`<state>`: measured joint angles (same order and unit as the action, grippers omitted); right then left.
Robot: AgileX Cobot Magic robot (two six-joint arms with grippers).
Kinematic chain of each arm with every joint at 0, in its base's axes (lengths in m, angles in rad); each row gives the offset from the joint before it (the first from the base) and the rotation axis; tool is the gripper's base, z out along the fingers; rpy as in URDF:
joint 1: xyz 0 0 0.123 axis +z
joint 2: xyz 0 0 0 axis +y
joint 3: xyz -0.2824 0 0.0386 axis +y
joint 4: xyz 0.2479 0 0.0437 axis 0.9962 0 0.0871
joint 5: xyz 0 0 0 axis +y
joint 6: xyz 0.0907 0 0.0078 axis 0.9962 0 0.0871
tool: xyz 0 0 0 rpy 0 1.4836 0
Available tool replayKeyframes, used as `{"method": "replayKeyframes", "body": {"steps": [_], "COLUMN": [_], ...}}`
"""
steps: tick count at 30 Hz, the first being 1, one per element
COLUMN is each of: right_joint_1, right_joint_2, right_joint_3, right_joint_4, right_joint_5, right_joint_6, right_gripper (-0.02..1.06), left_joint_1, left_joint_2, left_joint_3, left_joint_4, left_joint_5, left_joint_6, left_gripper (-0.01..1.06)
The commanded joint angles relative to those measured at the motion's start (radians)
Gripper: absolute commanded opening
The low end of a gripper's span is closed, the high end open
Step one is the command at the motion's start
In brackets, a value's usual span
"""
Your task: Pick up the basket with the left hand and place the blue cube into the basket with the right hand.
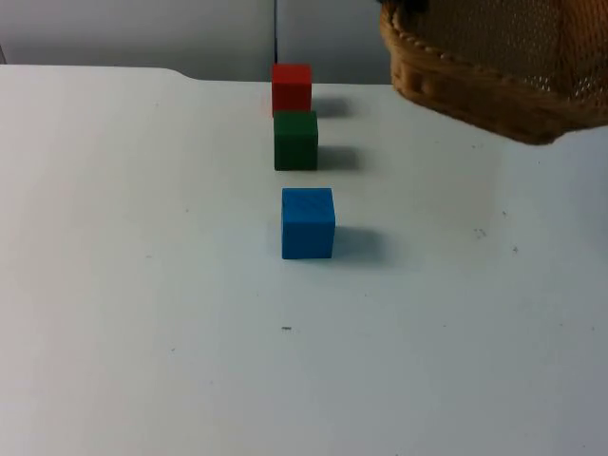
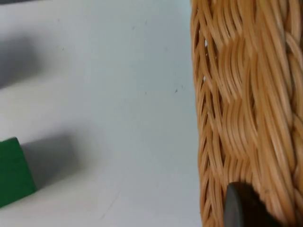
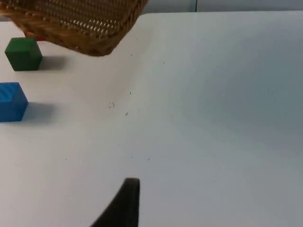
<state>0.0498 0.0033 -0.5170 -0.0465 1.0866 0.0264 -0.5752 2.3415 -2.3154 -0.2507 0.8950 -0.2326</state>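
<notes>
The wicker basket [image 1: 494,66] hangs tilted above the table's far right, clear of the surface. Its woven wall [image 2: 241,109] presses against a black fingertip [image 2: 239,205] of my left gripper, which is shut on the rim. The blue cube [image 1: 308,223] rests alone in the middle of the table, well apart from the basket. From the right wrist view, the basket's underside [image 3: 75,23] shows above the table and the blue cube [image 3: 12,101] lies far off to the side of my right gripper [image 3: 125,203], which waits low over bare table.
A green cube [image 1: 295,141] stands just behind the blue one, and a red cube [image 1: 291,88] behind that, near the table's back edge. The grey partition wall [image 1: 142,33] closes the far side. The white table [image 1: 142,285] is bare in front and to the left.
</notes>
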Motion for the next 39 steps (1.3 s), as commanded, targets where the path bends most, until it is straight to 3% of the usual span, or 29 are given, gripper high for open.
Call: {"method": "replayKeyframes", "body": {"steps": [1,10,13,15,16,18,20,21,23,25,34,39], "right_joint_1": [-0.006,-0.006,-0.006,-0.006,-0.006,-0.006,-0.006,-0.006,-0.006,-0.006,-0.006,-0.006], "right_joint_2": [-0.003,-0.003,-0.003,-0.003,-0.003,-0.003,-0.003,-0.003,-0.003,-0.003,-0.003,-0.003], "right_joint_3": [0.009,0.009,0.009,0.009,0.009,0.009,0.009,0.009,0.009,0.009,0.009,0.009], "right_joint_4": [-0.001,-0.001,-0.001,-0.001,-0.001,-0.001,-0.001,-0.001,-0.001,-0.001,-0.001,-0.001], "right_joint_5": [-0.008,-0.008,-0.008,-0.008,-0.008,-0.008,-0.008,-0.008,-0.008,-0.008,-0.008,-0.008], "right_joint_6": [0.003,0.003,0.003,0.003,0.003,0.003,0.003,0.003,0.003,0.001,0.001,0.001], "right_gripper": [1.04,1.04,1.04,1.04,1.04,1.04,1.04,1.04,1.04,1.04,1.04,1.04], "left_joint_1": [-0.003,-0.01,-0.01,-0.001,-0.001,0.006,0.02,0.02,0.038,0.071,0.249,0.376], "left_joint_2": [-0.038,-0.087,-0.127,-0.18,-0.18,-0.249,-0.328,-0.328,-0.416,-0.49,-0.743,-0.888], "left_joint_3": [-0.009,-0.007,0.057,0.197,0.197,0.377,0.554,0.554,0.708,0.841,1.155,1.329], "left_joint_4": [-0.027,0.041,0.036,0.006,0.006,-0.035,-0.115,-0.115,-0.17,-0.189,-0.196,-0.286], "left_joint_5": [-0.078,-0.06,-0.087,-0.146,-0.146,-0.247,-0.353,-0.353,-0.433,-0.449,-0.427,-0.427], "left_joint_6": [-0.025,0.029,0.04,0.046,0.046,0.064,0.158,0.158,0.218,0.233,0.277,0.377], "left_gripper": [0.0,0.0,0.0,0.0,0.0,0.0,0.0,0.0,0.0,0.0,0.0,0.0]}}
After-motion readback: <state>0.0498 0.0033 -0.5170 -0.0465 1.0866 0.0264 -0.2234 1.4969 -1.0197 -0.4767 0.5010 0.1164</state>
